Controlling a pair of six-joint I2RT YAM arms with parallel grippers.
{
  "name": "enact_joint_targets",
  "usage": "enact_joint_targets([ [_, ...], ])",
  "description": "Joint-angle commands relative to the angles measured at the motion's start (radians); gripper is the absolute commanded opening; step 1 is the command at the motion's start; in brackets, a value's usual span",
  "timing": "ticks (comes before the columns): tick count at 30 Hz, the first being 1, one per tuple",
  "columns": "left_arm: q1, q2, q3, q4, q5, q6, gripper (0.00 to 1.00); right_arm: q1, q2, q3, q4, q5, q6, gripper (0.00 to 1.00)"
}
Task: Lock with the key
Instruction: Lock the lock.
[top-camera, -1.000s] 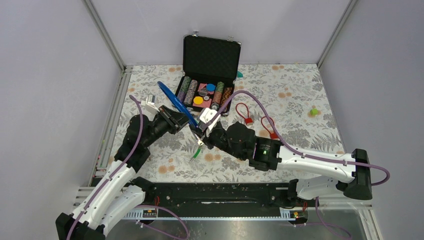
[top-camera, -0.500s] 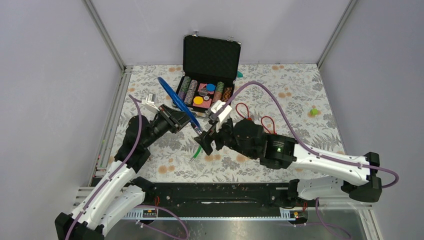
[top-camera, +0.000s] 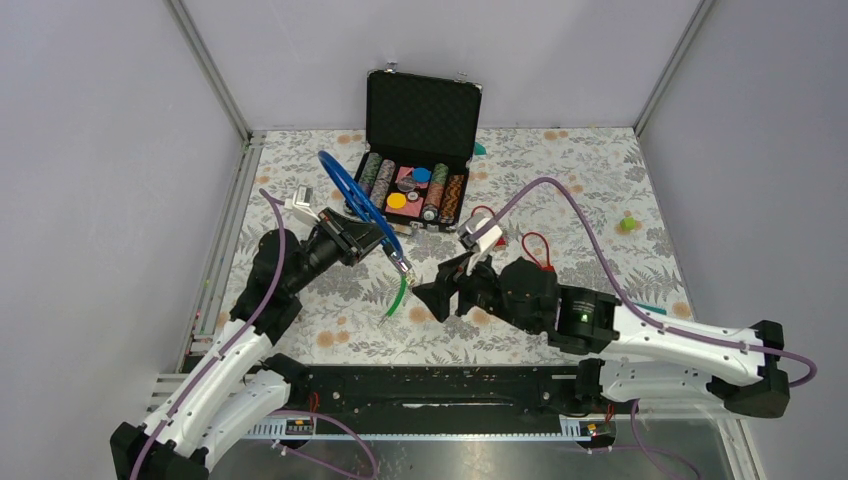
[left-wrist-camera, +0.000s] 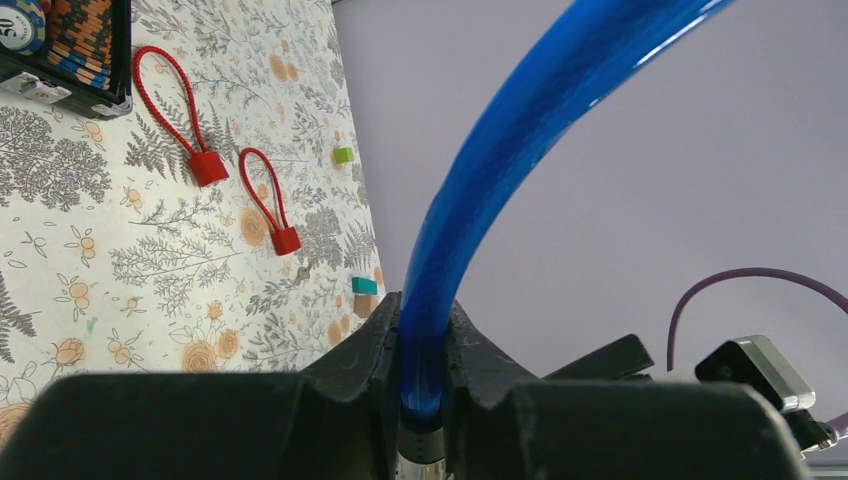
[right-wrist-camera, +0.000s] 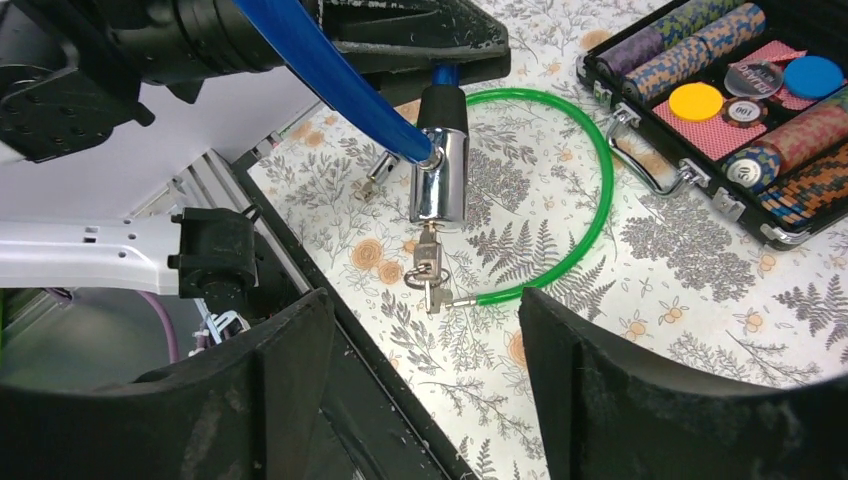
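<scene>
Left gripper clamps the blue cable lock aloft, key dangling from its barrel, as the open, empty right gripper faces it; a misjudged pinch could set the key swinging

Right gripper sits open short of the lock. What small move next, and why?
Probably ease the right gripper forward and close on the key. It hangs from the silver lock body, which the left gripper holds up by the blue cable; the right gripper is open, facing the key, touching nothing.
</scene>
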Motion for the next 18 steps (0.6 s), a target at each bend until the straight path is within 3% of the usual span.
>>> enact_joint_targets([
  [1,-0.001,-0.03,0.059,0.095,-0.007,-0.032,0.0,-0.006,0.061,0.041,0.069,0.04,0.036,0.7],
  [10,-0.001,-0.039,0.073,0.079,-0.013,-0.034,0.0,-0.006,0.169,0.117,0.025,0.047,0.032,0.48],
  [13,-0.001,-0.038,0.079,0.077,-0.015,-0.035,0.0,-0.005,0.183,0.117,0.029,0.044,0.023,0.34],
  [17,-0.001,-0.037,0.086,0.064,-0.02,-0.031,0.0,-0.006,0.199,0.126,0.025,0.037,-0.01,0.03],
  [18,-0.001,-0.036,0.088,0.06,-0.021,-0.03,0.0,-0.006,0.203,0.127,0.024,0.043,-0.025,0.0],
])
